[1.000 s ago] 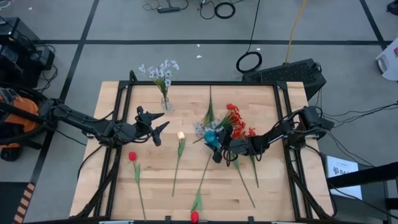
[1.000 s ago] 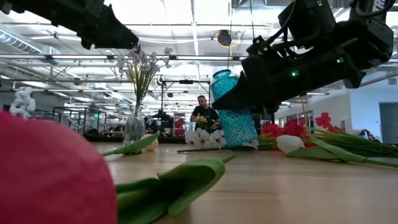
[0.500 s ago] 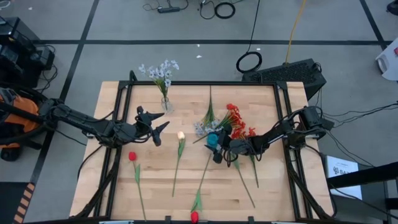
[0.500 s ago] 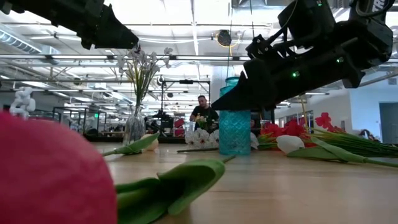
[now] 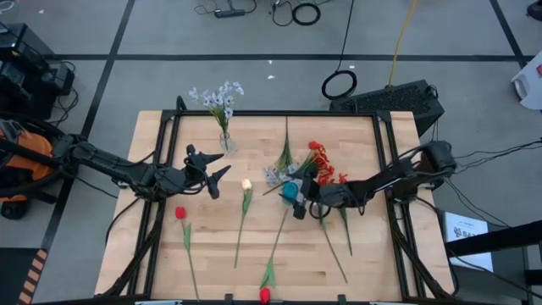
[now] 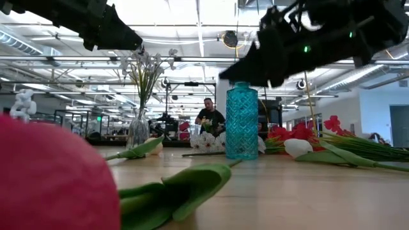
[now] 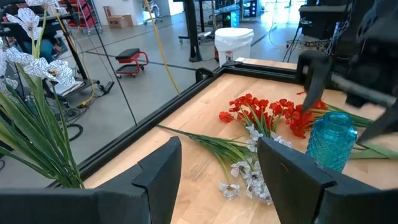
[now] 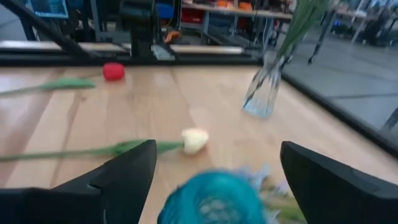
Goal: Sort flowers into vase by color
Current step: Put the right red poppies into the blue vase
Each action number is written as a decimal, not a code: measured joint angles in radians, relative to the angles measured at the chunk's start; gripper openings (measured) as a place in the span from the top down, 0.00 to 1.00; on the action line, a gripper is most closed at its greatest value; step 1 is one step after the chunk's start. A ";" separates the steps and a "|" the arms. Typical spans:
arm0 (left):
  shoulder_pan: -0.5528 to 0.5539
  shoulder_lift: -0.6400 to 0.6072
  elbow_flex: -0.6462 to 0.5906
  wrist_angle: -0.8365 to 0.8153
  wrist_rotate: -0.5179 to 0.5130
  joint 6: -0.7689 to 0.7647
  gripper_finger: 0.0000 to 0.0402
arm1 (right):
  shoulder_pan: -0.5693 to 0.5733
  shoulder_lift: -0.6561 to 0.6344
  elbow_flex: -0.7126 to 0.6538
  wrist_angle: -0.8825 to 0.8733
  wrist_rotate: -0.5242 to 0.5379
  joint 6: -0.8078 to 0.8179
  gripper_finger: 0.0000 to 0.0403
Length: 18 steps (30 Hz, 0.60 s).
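High view: left gripper point(image 5: 217, 166), jaws spread, empty, above table point(image 5: 364, 263) left of centre. Right gripper point(image 5: 298, 196), jaws spread, just beside teal vase point(image 5: 290, 191). Red flowers point(image 5: 322, 167) and pale sprigs point(image 5: 273, 175) lie near it; white rosebud point(image 5: 246, 184) and red tulip point(image 5: 179, 213) lie apart.

Low view: teal vase upright, ungripped.

Left wrist view: clear vase sprigs point(image 7: 28, 93) close.

Right wrist view: clear vase point(image 8: 262, 93) beyond the rosebud.
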 joint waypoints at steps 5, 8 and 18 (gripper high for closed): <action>0.000 0.000 0.000 -0.002 0.000 0.000 0.46 | 0.000 -0.140 0.000 -0.037 0.001 -0.046 0.17; 0.000 0.000 0.000 -0.003 0.000 0.000 0.46 | 0.000 -0.219 0.000 -0.038 0.001 -0.024 0.17; 0.000 0.000 0.000 -0.014 0.000 0.000 0.46 | 0.000 -0.363 0.000 -0.039 0.011 -0.052 0.17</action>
